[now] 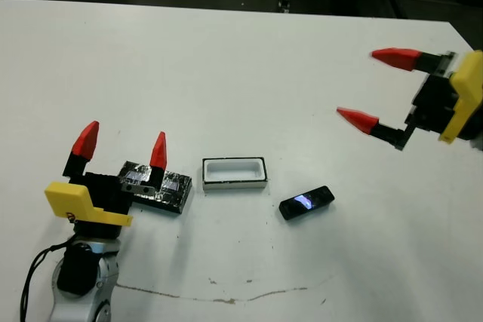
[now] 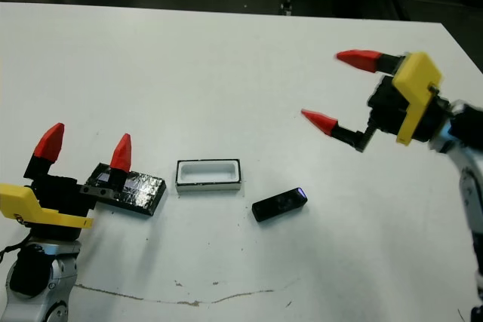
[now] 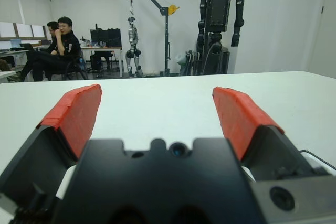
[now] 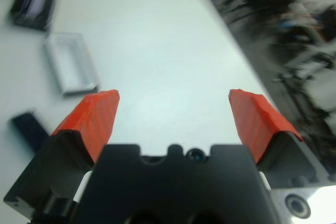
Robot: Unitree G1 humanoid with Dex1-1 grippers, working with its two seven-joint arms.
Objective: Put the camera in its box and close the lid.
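The white table (image 1: 226,50) fills almost the whole head view, and a thin dark scratch mark (image 1: 219,295) runs across it near the robot's edge. The right gripper (image 1: 368,88) is held above the right side of the table, well apart from all three things, and its two red-tipped fingers are spread wide with nothing between them. The left gripper (image 1: 121,147) is low at the left side, its fingers pointing up and also spread apart, and they hold nothing. The lid (image 1: 155,184), a flat black slab with a shiny crinkled surface, lies flat on the table just beside the left gripper, at the side of its inner finger; in the head views that finger overlaps the slab, but I cannot tell if they touch. The box (image 1: 235,173), a small tray with white walls, stands open and empty just to the right of the lid, with a small gap between them, so it lies between the two grippers but much nearer to the left one. The camera (image 1: 306,203), slim and black with a bluish shine on its face, lies on the table outside the box, near its right end, a little closer to the robot and turned at an angle. It is below and to the left of the right gripper's open jaws, not between them. In the left wrist view, people (image 3: 55,45) sit far beyond the table.
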